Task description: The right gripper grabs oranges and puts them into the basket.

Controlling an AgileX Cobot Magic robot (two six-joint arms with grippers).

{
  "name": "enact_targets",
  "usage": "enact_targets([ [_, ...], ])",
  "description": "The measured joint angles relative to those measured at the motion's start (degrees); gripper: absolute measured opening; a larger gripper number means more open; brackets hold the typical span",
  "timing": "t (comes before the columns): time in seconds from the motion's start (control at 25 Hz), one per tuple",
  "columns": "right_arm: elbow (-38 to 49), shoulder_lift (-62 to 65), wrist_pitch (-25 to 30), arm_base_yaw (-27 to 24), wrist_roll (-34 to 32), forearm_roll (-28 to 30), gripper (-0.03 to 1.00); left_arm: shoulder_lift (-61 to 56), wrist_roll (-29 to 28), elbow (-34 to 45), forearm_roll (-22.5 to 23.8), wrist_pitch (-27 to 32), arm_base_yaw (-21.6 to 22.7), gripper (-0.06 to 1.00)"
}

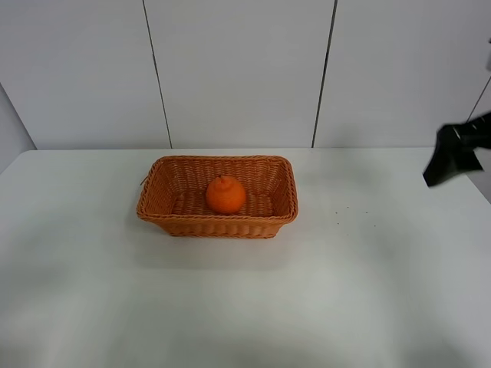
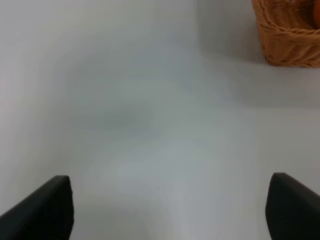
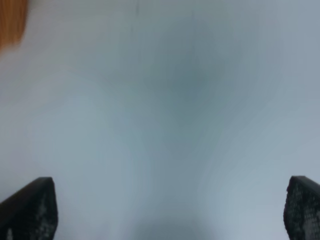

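Wickerwork of tight orange-brown weave forms the rectangular basket (image 1: 217, 198), round-cornered with flared sides, standing on the smooth white table (image 1: 245, 307); the bright orange (image 1: 225, 194), knob-topped, sits inside it near the middle. The right gripper (image 1: 453, 157) hangs at the table's far right edge, partly cut off, well apart from the basket, its dark fingers (image 3: 30, 210) spread wide with nothing between them. The left gripper (image 2: 170, 210) likewise gapes empty over bare tabletop, only a basket corner showing in its view.
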State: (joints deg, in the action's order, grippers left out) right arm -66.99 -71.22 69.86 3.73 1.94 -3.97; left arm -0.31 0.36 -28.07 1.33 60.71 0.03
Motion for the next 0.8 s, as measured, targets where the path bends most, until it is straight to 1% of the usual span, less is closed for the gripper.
enact_targets([
  [0.04,4.5,4.5,0.0,0.0,0.0,-0.1,0.69,0.0,0.0,0.0,0.0,0.0,0.0,0.88],
  [0.08,12.9,13.6,0.0,0.0,0.0,-0.3,0.69,0.0,0.0,0.0,0.0,0.0,0.0,0.88],
  [0.12,16.8,17.5,0.1,0.0,0.0,-0.3,0.69,0.0,0.0,0.0,0.0,0.0,0.0,0.88],
  [0.2,22.7,26.2,-0.8,0.0,0.0,-0.3,0.69,0.0,0.0,0.0,0.0,0.0,0.0,0.88],
  [0.36,33.5,44.6,-5.5,0.0,0.0,-0.1,0.69,0.0,0.0,0.0,0.0,0.0,0.0,0.88],
  [0.44,37.0,51.8,-8.0,0.0,0.0,-0.1,0.69,0.0,0.0,0.0,0.0,0.0,0.0,0.88],
  [0.56,38.5,60.1,-10.4,0.0,0.0,0.0,0.69,0.0,0.0,0.0,0.0,0.0,0.0,0.88],
  [0.64,38.5,63.8,-10.6,0.0,0.0,0.0,0.69,0.0,0.0,0.0,0.0,0.0,0.0,0.88],
  [0.8,38.5,66.3,-10.6,0.0,0.0,0.0,0.69,0.0,0.0,0.0,0.0,0.0,0.0,0.88],
])
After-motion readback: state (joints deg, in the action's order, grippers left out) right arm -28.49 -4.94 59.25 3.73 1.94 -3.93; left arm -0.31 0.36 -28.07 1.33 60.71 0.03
